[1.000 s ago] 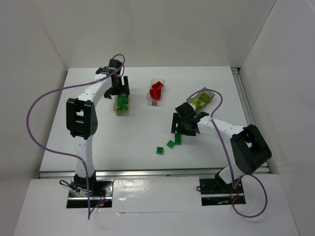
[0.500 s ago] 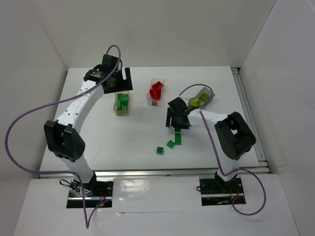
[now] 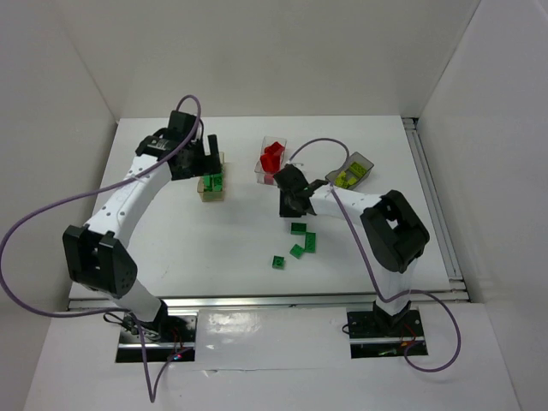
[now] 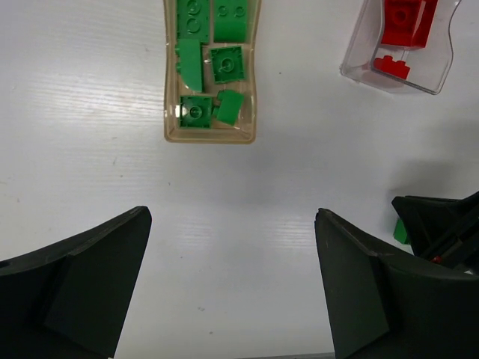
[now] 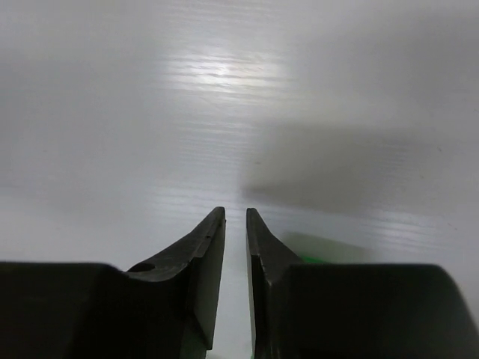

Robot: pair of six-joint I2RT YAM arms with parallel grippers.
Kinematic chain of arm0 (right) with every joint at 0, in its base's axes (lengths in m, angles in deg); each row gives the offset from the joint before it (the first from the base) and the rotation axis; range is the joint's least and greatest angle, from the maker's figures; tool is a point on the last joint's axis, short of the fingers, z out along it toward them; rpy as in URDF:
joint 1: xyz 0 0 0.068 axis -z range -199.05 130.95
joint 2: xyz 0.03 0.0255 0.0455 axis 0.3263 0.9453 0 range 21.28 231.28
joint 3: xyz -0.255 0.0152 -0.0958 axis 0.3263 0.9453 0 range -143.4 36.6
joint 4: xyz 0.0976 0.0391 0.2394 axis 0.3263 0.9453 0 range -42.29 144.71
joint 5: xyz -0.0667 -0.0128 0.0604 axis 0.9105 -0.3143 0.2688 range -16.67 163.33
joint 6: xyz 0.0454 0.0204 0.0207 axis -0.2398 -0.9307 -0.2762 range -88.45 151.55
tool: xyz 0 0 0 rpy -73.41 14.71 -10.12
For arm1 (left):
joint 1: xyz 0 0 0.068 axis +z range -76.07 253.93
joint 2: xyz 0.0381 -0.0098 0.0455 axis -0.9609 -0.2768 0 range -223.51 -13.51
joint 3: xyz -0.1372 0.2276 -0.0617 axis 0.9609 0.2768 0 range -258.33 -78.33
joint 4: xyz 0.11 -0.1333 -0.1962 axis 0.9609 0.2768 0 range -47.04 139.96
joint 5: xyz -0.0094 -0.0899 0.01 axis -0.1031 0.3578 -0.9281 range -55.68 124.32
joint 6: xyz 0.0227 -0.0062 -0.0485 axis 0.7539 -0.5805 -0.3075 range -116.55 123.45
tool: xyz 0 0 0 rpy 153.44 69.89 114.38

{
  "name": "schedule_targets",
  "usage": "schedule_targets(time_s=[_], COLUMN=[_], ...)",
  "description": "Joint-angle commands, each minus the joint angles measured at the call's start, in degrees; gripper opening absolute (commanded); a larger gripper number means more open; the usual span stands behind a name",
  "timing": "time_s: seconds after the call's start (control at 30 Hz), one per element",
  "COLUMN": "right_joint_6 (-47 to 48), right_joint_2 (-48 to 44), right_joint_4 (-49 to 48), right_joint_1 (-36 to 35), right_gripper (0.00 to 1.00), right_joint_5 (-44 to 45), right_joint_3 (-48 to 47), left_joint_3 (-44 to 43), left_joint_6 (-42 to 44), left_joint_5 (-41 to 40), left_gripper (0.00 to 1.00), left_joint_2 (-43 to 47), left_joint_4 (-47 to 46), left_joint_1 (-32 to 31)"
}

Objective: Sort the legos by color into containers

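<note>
Back-left on the surface [image 3: 171,248], tan container [image 4: 209,136] holds a pile of green legos [image 4: 224,63]. Left fingers [image 4: 82,284] hang over bare surface just near of it, spread as wide as they go, nothing between them.

Clear container [image 4: 358,60] is to its right, with red legos [image 4: 404,22] inside. Dark smoky container [image 3: 363,160] is further right, with yellow-green legos [image 3: 346,178] in it.

Right fingers [image 5: 198,262] sit mid-surface, just near of the clear container, tips pointing down at the surface. They're closed to a thin slit with only white surface showing through the gap, so nothing is gripped.

Four loose green legos [image 3: 310,241] lie out on the surface, near of the right fingers. The closest one [image 3: 298,228] is just beside the tips, and the other three form a small cluster a bit nearer the arm bases. Right wrist view catches only a blurred green edge next to one finger, and I can't tell if they're touching.
</note>
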Motion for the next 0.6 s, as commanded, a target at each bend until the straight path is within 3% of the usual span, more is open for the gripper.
schedule_targets(time_s=[0.0, 0.03, 0.1, 0.23, 0.33, 0.47, 0.57], right_joint_6=[1.9, 1.9, 2.6, 7.0, 7.8, 3.1, -0.8], right_joint_2=[0.7, 1.4, 1.4, -3.4, -8.3, -15.6, -20.6], right_joint_4=[0.2, 1.7, 4.0, 6.3, 9.1, 12.8, 12.3], right_joint_1=[-1.9, -2.6, -3.2, -3.2, -2.7, -0.5, 0.6], right_gripper=[0.25, 0.28, 0.52, 0.83, 0.92, 0.92, 0.9], right_joint_5=[2.2, 3.5, 5.6, 9.4, 13.0, 11.6, 5.7], right_joint_3=[-5.4, -6.1, -7.4, -3.9, -0.2, 5.7, 11.6], left_joint_3=[2.3, 3.4, 4.0, 5.2, 5.2, 5.2, 7.4], left_joint_6=[-0.1, -0.1, -0.1, 1.0, 1.0, 2.1, 1.3], left_joint_5=[-0.4, 0.2, 0.2, 2.0, 2.5, 5.5, 5.5], left_gripper=[1.0, 1.0, 1.0, 1.0, 1.0, 1.0, 1.0], left_joint_2=[5.4, 5.4, 6.3, 7.8, 8.3, 9.0, 9.5], left_joint_4=[0.1, 0.1, 0.1, 0.1, 0.1, 0.7, 1.2], left_joint_1=[2.8, 2.8, 4.3, 4.8, 4.8, 2.7, -2.0])
